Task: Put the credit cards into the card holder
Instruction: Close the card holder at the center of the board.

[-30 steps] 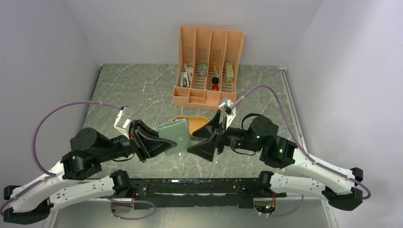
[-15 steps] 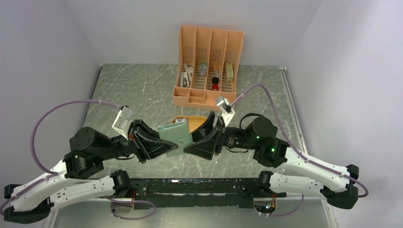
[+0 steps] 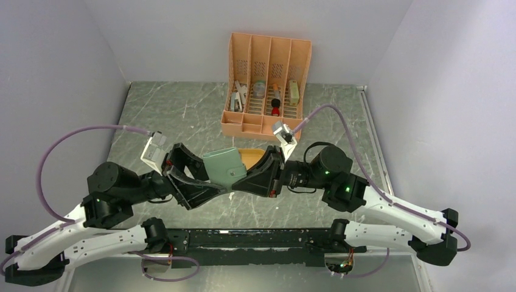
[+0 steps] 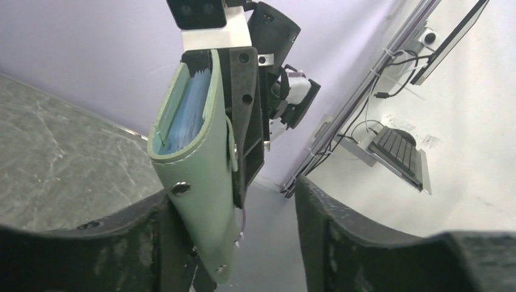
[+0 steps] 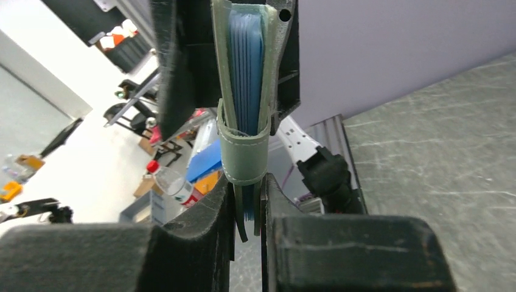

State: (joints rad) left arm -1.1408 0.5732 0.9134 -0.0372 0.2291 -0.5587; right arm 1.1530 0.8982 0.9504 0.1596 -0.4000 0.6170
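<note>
The grey-green card holder (image 3: pixel 225 166) hangs in the air between the two arms, folded shut, its snap strap closed. My right gripper (image 3: pixel 248 178) is shut on its edge; in the right wrist view both fingers press the card holder (image 5: pixel 243 146) between them at the right gripper (image 5: pixel 246 191). Blue sheets (image 5: pixel 246 61) fill the gap between its covers; whether they are the credit cards or pockets, I cannot tell. My left gripper (image 3: pixel 213 179) stands open around the other side. In the left wrist view the card holder (image 4: pixel 198 182) lies against one finger of the left gripper (image 4: pixel 234 204), the other finger (image 4: pixel 341 237) well apart.
An orange oval tray (image 3: pixel 252 156) lies on the marble table just behind the card holder. A tall orange slotted organizer (image 3: pixel 268 85) with small items stands at the back. White walls close in the table on the left, right and rear.
The left gripper has opened off the card holder. The right gripper has moved in from the right and closed on it. The card holder sits slightly higher and further back.
</note>
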